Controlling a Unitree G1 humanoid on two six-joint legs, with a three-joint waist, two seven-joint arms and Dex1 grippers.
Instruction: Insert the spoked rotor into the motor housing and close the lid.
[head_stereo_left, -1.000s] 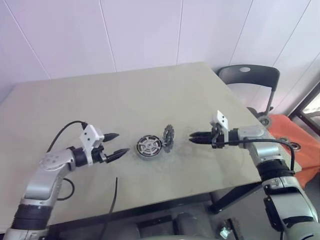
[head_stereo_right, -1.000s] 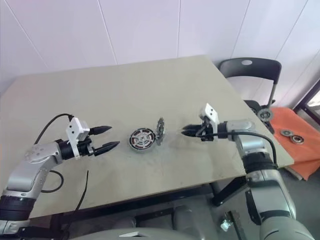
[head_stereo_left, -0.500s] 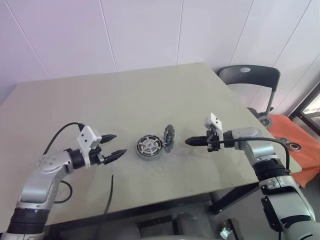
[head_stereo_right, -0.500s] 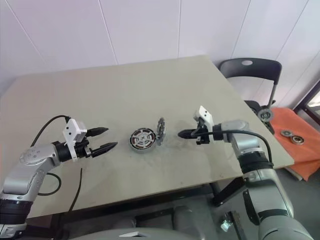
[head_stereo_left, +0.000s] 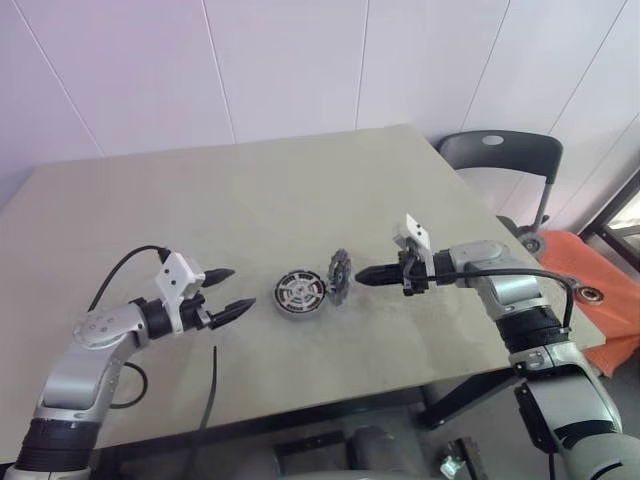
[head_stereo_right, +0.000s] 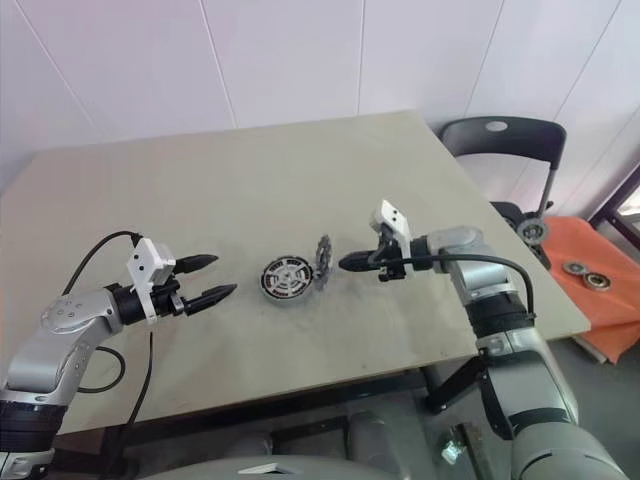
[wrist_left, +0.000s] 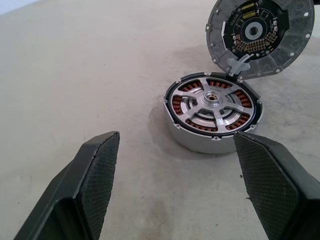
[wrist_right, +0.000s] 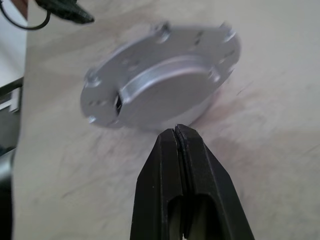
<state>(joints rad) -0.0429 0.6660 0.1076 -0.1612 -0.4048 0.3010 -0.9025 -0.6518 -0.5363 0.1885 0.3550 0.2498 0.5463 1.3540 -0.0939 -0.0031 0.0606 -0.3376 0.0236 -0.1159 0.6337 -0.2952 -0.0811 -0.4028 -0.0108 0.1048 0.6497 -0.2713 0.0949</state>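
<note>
Housing first: the round, shallow motor housing (wrist_left: 212, 117) with copper-brown windings and a silver centre hub sits on the beige table (head_stereo_left: 250, 190), between the two arms. The silvery-white spoked rotor (wrist_left: 212, 102) lies seated inside it, its spokes fanning over the windings. The flat round grey metal lid (wrist_left: 260, 35) stands tilted up on edge at the housing's right rim, seemingly hinged there, its dark circuit face turned toward the housing. The left gripper (head_stereo_left: 226, 292) hovers near the housing, its black fingers (wrist_left: 95, 172) spread wide and empty. The right gripper (head_stereo_left: 362, 275) points at the lid's back (wrist_right: 165, 82), its fingers pressed together, tip just beside it; contact is hard to judge.
</note>
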